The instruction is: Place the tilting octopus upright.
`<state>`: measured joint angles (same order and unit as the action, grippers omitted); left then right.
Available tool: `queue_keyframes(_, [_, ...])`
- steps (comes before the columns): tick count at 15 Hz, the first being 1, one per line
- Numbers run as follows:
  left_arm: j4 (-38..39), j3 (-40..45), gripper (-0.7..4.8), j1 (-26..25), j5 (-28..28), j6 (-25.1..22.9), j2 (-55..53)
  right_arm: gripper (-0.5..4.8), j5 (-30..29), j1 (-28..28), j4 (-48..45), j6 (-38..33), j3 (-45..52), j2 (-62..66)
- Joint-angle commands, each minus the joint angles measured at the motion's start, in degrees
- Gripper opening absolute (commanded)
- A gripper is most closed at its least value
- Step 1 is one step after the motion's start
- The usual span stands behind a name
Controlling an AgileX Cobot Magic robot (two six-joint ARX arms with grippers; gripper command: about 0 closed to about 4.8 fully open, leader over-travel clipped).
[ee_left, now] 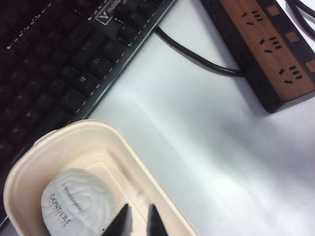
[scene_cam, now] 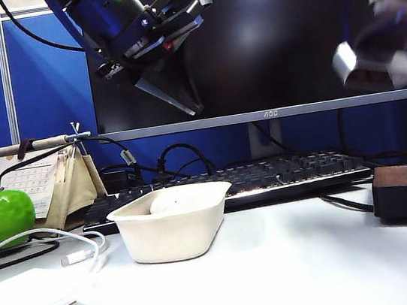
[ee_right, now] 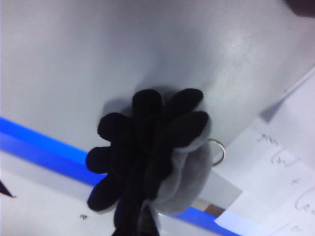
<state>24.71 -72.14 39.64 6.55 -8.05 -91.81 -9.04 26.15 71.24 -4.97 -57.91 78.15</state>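
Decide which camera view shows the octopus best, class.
The right wrist view: the octopus fills it, dark tentacles toward the camera, keyring visible, seemingly held in the right tool. The exterior view shows only a blur there; the left wrist view shows none of it.

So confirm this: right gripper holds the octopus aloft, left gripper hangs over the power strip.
One slip: the left wrist view shows the left gripper hanging over the cream tray, not the power strip. The right gripper does hold the octopus aloft.
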Motion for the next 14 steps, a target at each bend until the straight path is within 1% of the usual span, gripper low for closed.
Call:
queue_keyframes(1, [0.20, -0.22, 0.57, 0.15, 0.39, 0.17, 0.17, -0.02, -0.39, 0.07, -4.02, -0.15, -0.20, 1.88])
queue_keyframes(3, [0.59, -0.22, 0.57, 0.15, 0.37, 0.17, 0.17, -0.02, -2.89, 0.07, -7.28, -0.15, -0.20, 1.90])
queue_keyframes(4, [0.61, -0.22, 0.57, 0.15, 0.39, 0.17, 0.17, -0.02, -5.14, 0.07, -10.19, -0.17, -0.20, 1.92])
queue_keyframes(6, [0.96, -0.22, 0.57, 0.15, 0.50, 0.17, 0.17, -0.02, -6.43, 0.07, -12.37, -0.22, -0.20, 1.92])
queue_keyframes(7, [1.51, -0.22, 0.57, 0.15, 2.21, 0.17, 0.17, -0.02, -6.47, 0.07, -13.75, -0.79, -0.20, 1.99])
queue_keyframes(9, [2.12, -0.22, 0.57, 0.15, 2.75, 0.17, 0.17, -0.02, -6.91, 0.07, -16.13, -0.81, -0.17, 3.32])
queue_keyframes(12, [3.32, -0.22, 0.57, 0.15, 2.71, 0.15, 0.17, -0.02, -11.87, 0.11, -18.78, -0.81, -0.17, 7.02])
queue_keyframes(14, [3.63, -0.22, 0.57, 0.15, 2.71, 0.13, 0.17, -0.02, -12.35, 0.22, -19.85, -0.83, -0.17, 8.24])
